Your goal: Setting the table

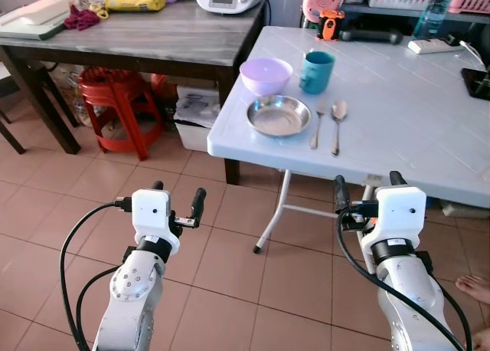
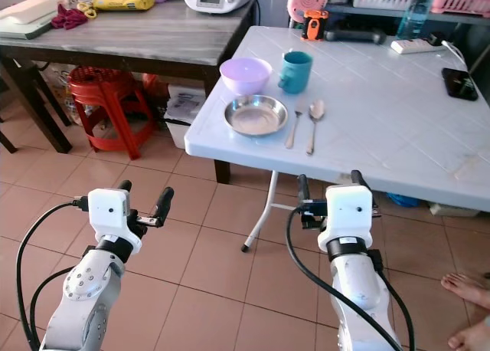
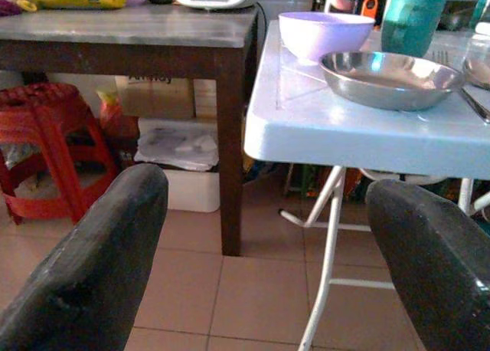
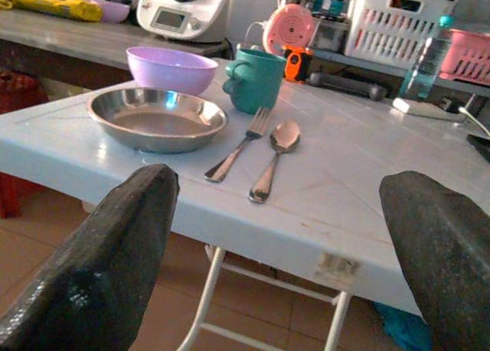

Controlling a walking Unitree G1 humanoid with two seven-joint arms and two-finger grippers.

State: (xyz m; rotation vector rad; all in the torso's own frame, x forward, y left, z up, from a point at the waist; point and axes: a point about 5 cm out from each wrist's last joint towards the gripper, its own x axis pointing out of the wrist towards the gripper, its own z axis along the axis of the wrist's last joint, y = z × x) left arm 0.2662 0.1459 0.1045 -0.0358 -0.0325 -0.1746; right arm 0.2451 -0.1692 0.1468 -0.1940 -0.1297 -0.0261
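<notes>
Both the left claw [image 1: 178, 198] and right claw [image 1: 369, 186] were spread, empty, short of the surface [image 1: 398, 121]. Ahead of the right claw lay a steel plate [image 1: 279, 115], fork [image 1: 317, 126] and spoon [image 1: 338, 122].

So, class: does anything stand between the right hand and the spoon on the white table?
Nothing visible does. The right hand, open, hangs above and in front of the white table's near edge. The spoon lies just past that edge, beside the fork, with bare tabletop before it.
</notes>
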